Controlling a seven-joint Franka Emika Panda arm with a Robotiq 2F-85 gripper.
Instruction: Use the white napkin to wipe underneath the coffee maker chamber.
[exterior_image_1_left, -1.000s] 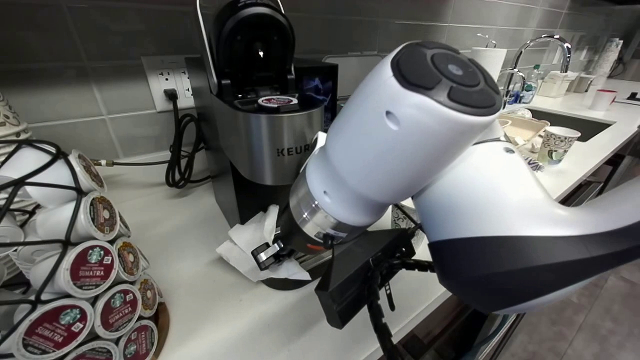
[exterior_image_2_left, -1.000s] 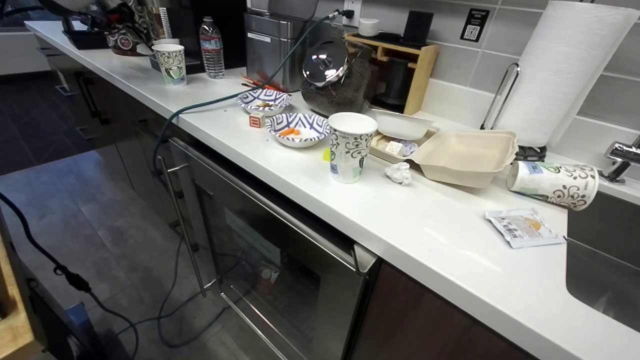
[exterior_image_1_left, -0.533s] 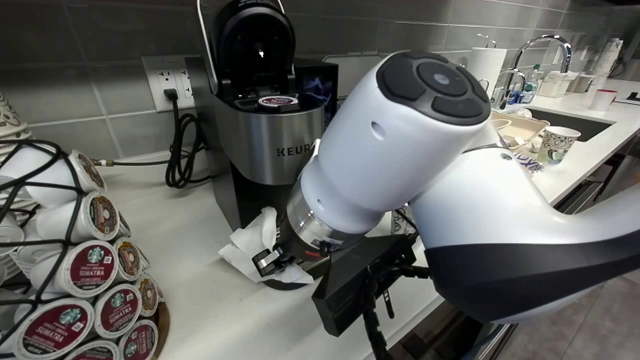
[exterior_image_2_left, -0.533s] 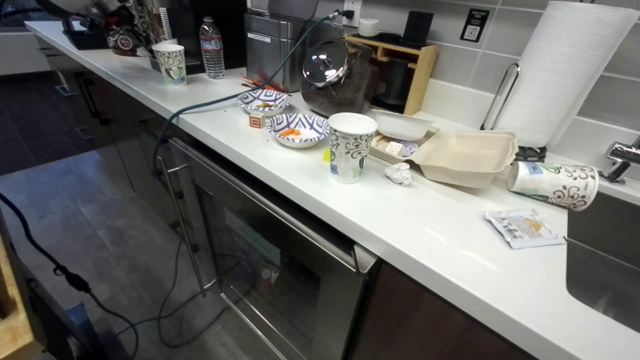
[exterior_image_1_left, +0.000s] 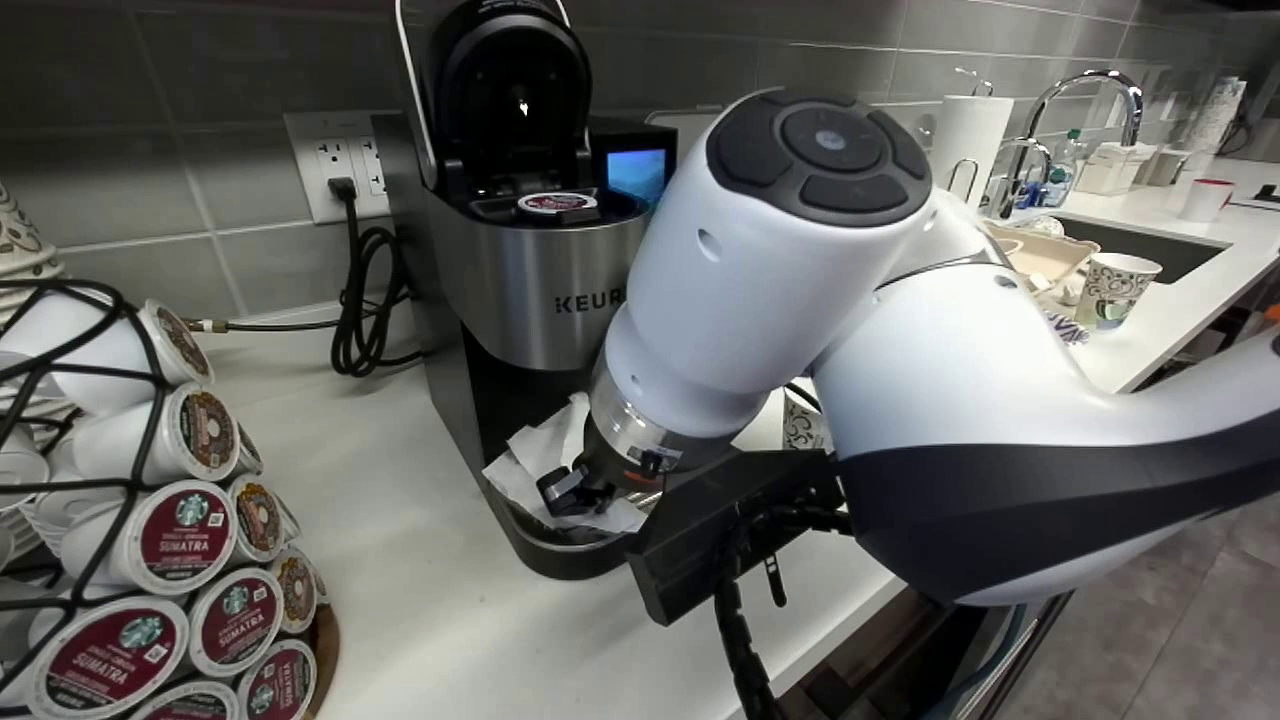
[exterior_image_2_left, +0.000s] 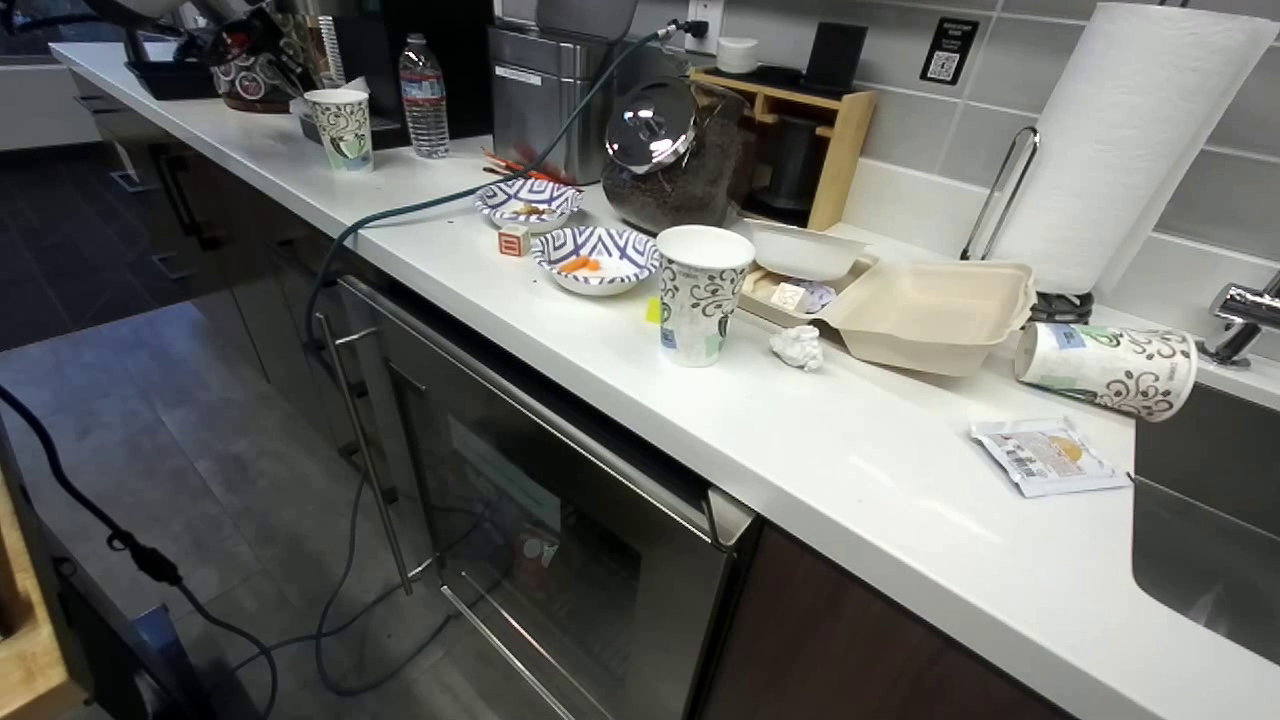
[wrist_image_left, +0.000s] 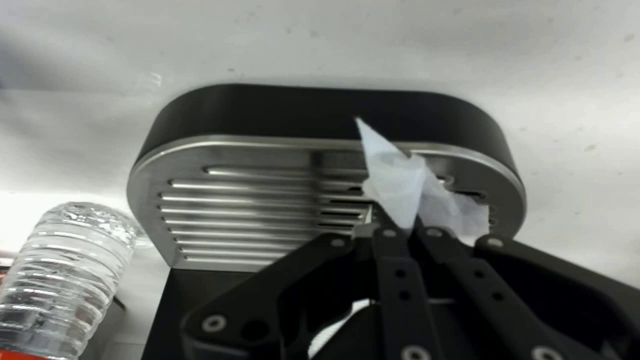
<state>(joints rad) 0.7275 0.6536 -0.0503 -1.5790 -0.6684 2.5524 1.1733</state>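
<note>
Tool (wrist_image_left: 411, 230), white napkin (wrist_image_left: 397, 185) between fingertips (wrist_image_left: 391, 246)

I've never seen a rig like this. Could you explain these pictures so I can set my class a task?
The machine is a white robot arm ending in a black pincer, which is closed on a crumpled white napkin. Two pictures come from cameras outside the robot; the third comes from its wrist, showing the slotted drip tray of the coffee maker. The napkin is over that tray; whether it presses down, I can't tell. In an exterior view, the white counter holds paper cups, patterned bowls and a water bottle.
</note>
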